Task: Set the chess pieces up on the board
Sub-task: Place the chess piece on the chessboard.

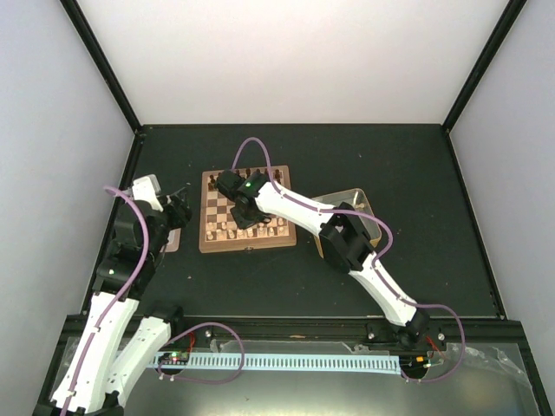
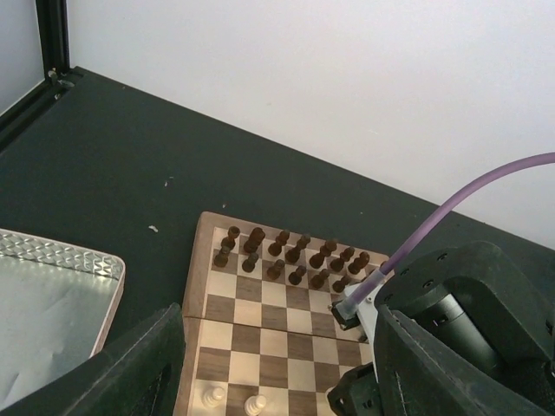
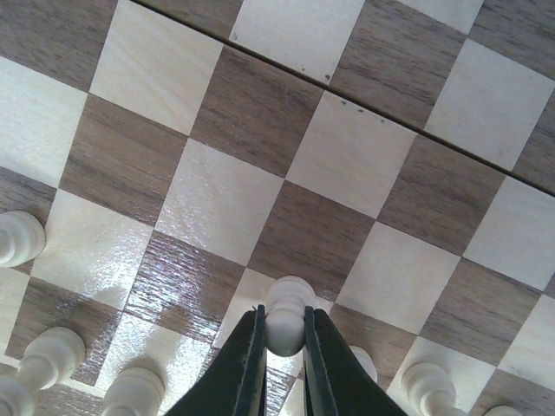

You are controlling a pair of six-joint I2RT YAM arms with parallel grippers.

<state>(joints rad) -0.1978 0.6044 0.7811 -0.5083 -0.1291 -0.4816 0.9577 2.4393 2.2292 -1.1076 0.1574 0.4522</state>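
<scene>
While your right claw [image 3: 284, 336] pinches a pale pawn [image 3: 290, 296] upright at the bottom centre of the wrist view, you appear to be in the placing step. The pawn hangs over the board [image 1: 205, 217], low above the squares at the lower edge of that view. Whether its base touches the wood, you cannot tell from here. More pale pieces [image 3: 50, 354] stand close on both sides of it along that lower edge, some only partly in frame. The dark pieces [image 2: 290, 256] fill two rows at the upper edge of the board in the left wrist view.

Your left claw [image 1: 179, 211] stands spread and empty at the left of the overhead view, just off the board above the counter [image 1: 347, 156].

Next, judge which square the pawn belongs on. Bring it down until it sits flat, centred in that square. Then part the fingers only a little, since the neighbours are near, and lift straight up. A sideways drift would likely tip a neighbour.
</scene>
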